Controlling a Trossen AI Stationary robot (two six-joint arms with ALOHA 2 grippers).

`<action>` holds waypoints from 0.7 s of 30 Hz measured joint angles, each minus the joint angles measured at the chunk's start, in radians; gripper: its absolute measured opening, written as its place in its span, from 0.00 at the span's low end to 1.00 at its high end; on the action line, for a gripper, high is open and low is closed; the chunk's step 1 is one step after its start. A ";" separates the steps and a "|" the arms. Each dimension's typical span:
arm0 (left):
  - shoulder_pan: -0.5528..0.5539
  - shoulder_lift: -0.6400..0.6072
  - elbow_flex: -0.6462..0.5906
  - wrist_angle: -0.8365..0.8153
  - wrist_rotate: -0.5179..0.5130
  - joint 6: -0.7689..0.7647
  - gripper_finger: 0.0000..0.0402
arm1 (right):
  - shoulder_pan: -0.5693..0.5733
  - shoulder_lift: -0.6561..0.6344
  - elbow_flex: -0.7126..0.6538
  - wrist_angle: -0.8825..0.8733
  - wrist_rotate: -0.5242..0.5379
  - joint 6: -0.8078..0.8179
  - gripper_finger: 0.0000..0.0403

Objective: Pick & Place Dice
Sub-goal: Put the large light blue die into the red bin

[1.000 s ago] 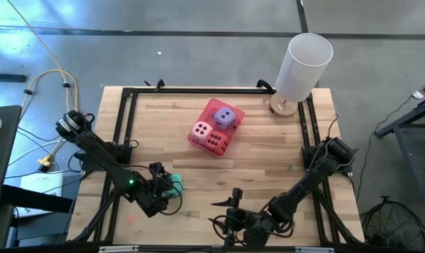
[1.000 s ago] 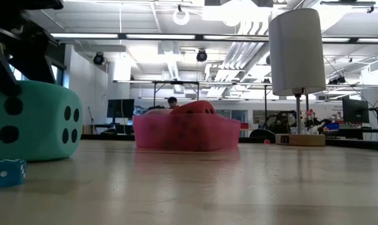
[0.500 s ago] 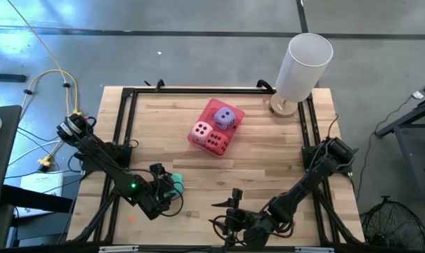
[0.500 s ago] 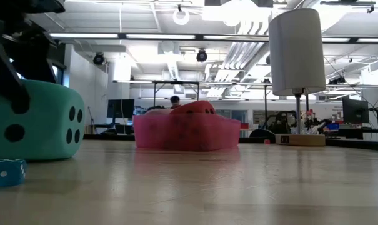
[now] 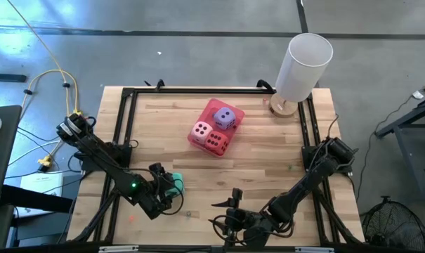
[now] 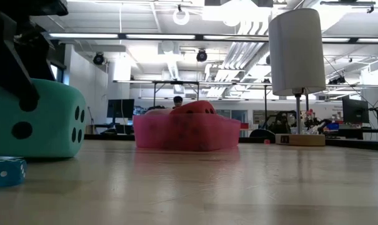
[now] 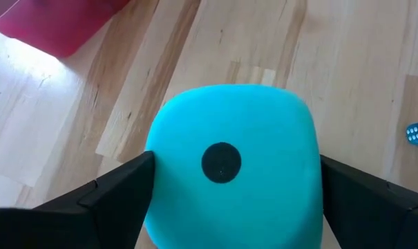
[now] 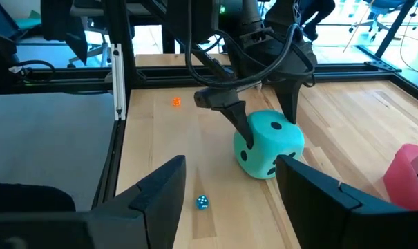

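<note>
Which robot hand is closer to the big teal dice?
The left gripper. Its fingers sit on either side of the teal dice. The right gripper waits apart from it, near the table's front edge, with bare wood between them.

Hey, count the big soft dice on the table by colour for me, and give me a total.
Teal die, between the left claw's fingers: 1
Pale pink die, in the pink tray: 1
Purple die, in the tray: 1
Red die, in the tray: 1
Total: 4
</note>
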 joint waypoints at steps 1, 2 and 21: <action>0.000 0.000 -0.004 0.005 0.000 -0.001 0.87 | 0.000 0.000 0.000 0.000 0.000 0.001 0.54; 0.000 0.000 -0.005 0.007 0.000 -0.003 0.86 | 0.000 0.000 0.000 0.000 -0.001 0.001 0.54; 0.000 -0.003 -0.010 0.038 -0.030 0.047 0.59 | 0.000 0.000 0.000 -0.002 -0.069 0.011 0.54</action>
